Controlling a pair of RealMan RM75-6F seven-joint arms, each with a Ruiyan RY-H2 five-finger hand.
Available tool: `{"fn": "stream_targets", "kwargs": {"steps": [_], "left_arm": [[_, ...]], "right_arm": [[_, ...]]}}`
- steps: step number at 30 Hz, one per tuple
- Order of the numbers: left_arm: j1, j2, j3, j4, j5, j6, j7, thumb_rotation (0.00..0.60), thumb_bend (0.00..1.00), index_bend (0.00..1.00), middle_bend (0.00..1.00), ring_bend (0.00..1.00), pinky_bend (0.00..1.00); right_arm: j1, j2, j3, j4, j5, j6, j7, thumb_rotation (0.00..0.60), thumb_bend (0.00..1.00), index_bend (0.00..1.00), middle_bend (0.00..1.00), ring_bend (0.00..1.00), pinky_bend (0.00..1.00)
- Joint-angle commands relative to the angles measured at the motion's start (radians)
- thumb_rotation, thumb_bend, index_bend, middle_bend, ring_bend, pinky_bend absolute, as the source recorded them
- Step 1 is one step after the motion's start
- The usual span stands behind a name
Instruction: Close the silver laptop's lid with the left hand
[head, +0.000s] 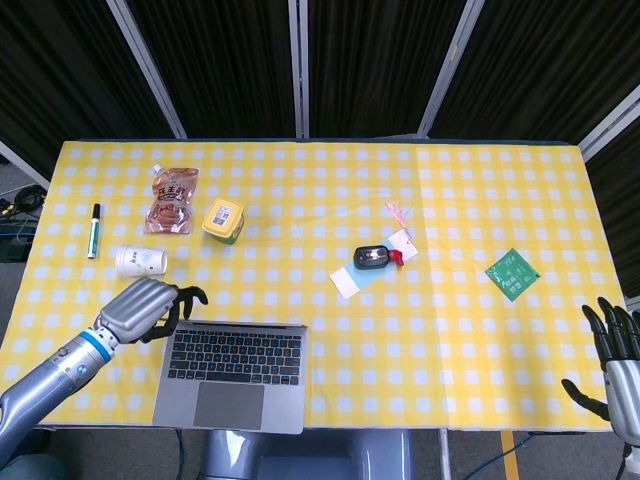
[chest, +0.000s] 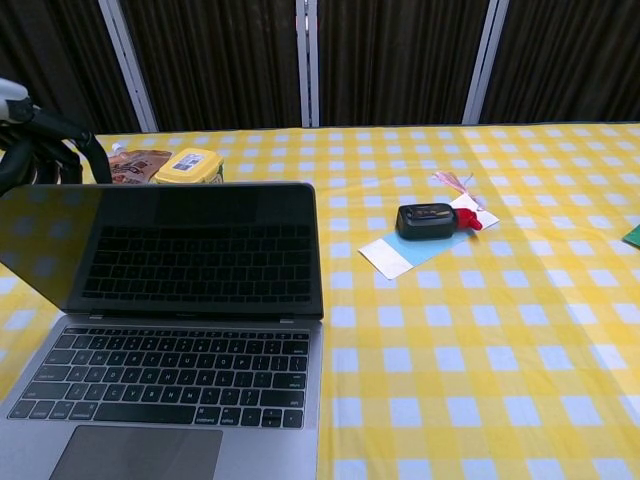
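The silver laptop (head: 235, 372) sits at the near edge of the table (head: 480, 200), toward its left end, on the yellow checked cloth. Its lid (chest: 170, 250) tilts well forward over the keyboard (chest: 165, 375), so that the dark screen mirrors the keys in the chest view, while from the head view the lid shows only as a thin strip along the back of the keys.

The left hand (head: 145, 305) is at the laptop's back left corner, fingers curled behind the lid; whether they grip it or only press on it I cannot tell.

The right hand (head: 615, 360) hangs far to the right of the laptop, off the table's near right corner, fingers spread and holding nothing.

Behind the laptop lie a white cup (head: 139, 260) on its side, a yellow tub (head: 222, 219), a brown snack pouch (head: 171, 200) and a marker (head: 94, 229). To the laptop's right are a black bottle on a pale card (head: 360, 279), and farther right a green circuit board (head: 512, 273).
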Motion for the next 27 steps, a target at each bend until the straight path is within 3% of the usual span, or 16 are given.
{"fn": "stream_targets", "kwargs": {"steps": [1, 9, 21, 27], "left_arm": [[0.016, -0.002, 0.024, -0.001, 0.045, 0.016, -0.027, 0.6, 1.0, 0.31, 0.48, 0.48, 0.52], [0.025, -0.018, 0.095, 0.011, 0.163, 0.003, -0.1, 0.6, 1.0, 0.31, 0.48, 0.48, 0.52], [0.002, -0.088, 0.144, 0.05, 0.278, 0.005, -0.139, 0.6, 1.0, 0.32, 0.48, 0.48, 0.51], [0.001, -0.166, 0.188, 0.091, 0.396, 0.064, -0.14, 0.6, 1.0, 0.34, 0.47, 0.48, 0.51]], "right_arm": [[-0.001, 0.001, -0.001, -0.001, -0.003, 0.003, 0.001, 0.6, 0.0, 0.0, 0.0, 0.0, 0.0], [-0.006, 0.004, -0.001, -0.002, -0.007, 0.012, 0.007, 0.6, 0.0, 0.0, 0.0, 0.0, 0.0], [-0.005, 0.003, -0.001, -0.002, -0.006, 0.008, 0.002, 0.6, 0.0, 0.0, 0.0, 0.0, 0.0], [-0.004, 0.001, 0.0, -0.001, -0.003, 0.006, -0.001, 0.6, 0.0, 0.0, 0.0, 0.0, 0.0]]}}
